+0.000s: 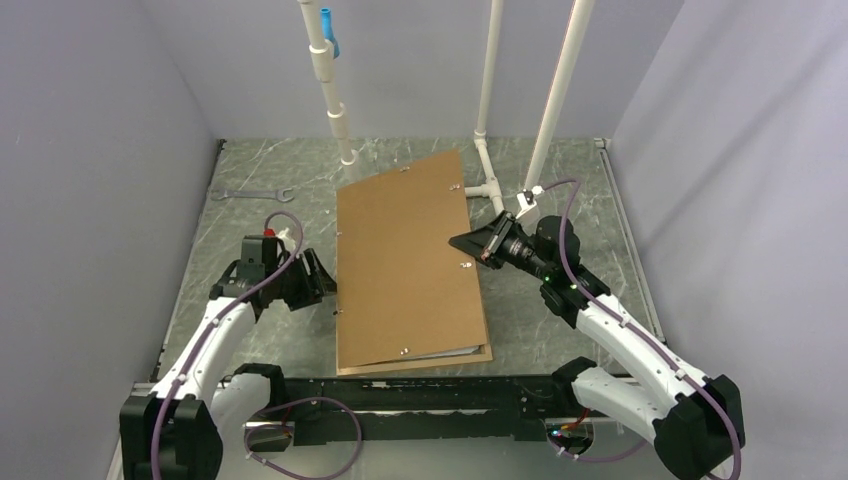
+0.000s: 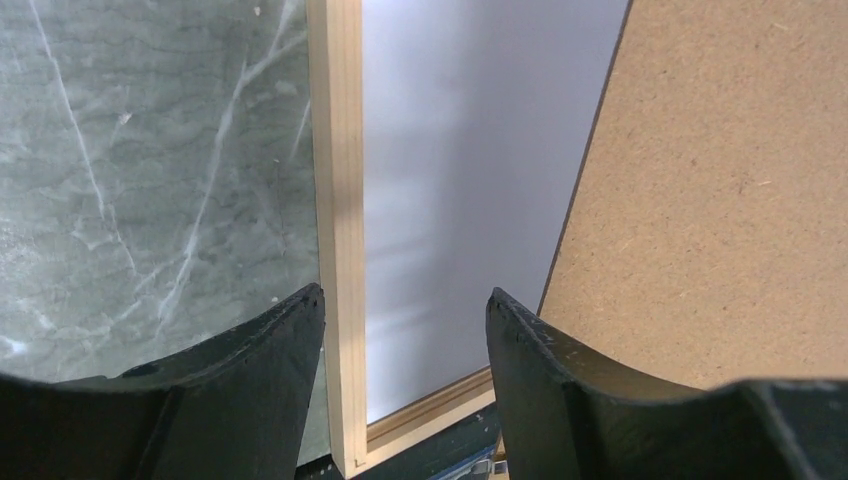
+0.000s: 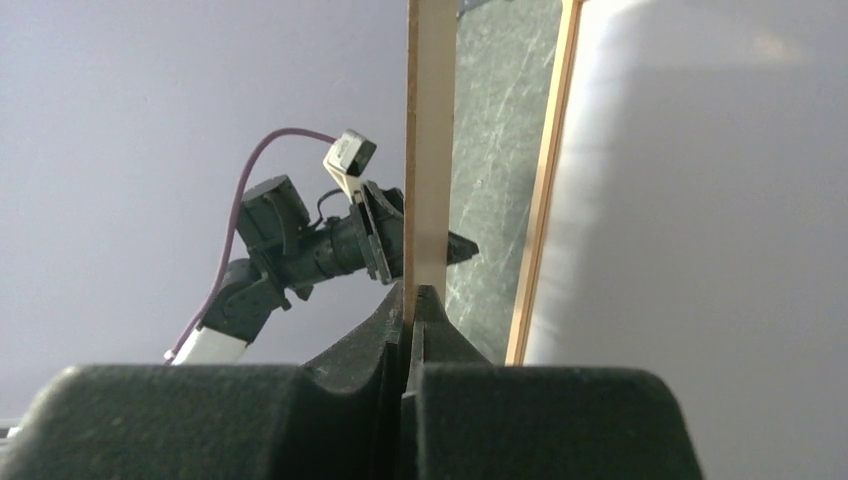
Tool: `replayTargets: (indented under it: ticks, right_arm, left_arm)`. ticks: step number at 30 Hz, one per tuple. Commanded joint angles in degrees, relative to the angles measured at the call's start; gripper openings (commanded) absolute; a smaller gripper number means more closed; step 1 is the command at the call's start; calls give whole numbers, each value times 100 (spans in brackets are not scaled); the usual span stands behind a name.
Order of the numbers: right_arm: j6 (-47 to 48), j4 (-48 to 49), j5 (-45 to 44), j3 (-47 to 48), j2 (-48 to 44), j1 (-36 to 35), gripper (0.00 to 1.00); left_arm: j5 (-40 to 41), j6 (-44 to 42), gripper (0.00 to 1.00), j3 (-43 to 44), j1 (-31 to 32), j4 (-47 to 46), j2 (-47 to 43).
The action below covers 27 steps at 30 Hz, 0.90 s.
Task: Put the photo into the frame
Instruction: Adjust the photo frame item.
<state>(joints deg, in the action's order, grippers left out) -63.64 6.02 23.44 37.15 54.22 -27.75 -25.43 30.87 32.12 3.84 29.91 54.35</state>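
The right gripper (image 3: 412, 300) clamps the edge of the stiff brown board (image 1: 405, 260), the left gripper (image 2: 405, 315) stands apart, and the thin, probably crease-prone photo (image 2: 450, 200) lies white-side-up inside the frame (image 2: 340, 250) on the desk (image 1: 270, 170), best pressed near its border.

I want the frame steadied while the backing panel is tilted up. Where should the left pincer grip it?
On the frame, likely take the left rail from above: that thin wooden strip lies bare, between the open left pincer's fingers, clear of the tilted backing panel.
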Motion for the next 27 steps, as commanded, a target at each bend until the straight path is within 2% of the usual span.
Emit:
replayTargets:
  ticks: [1,8,13,22,27]
  right_arm:
    - [-436,1215,-161,-124,-129,51,0]
    - [-578,1502,-199,-301,-157,217,0]
    - [-666,1793,-106,-489,-264,311,0]
    - [-375,1473,119,-685,-402,331,0]
    - [-393,1662,214,-1094,-537,336,10]
  left_arm:
    - [51,-56,64,448,351,524,73]
    - [745,71,64,897,1034,945,194]
    - [1189,162,64,1069,1154,1192,166]
    - [496,563,67,1057,1154,383,-707]
    - [341,517,67,1463,1154,694,-944]
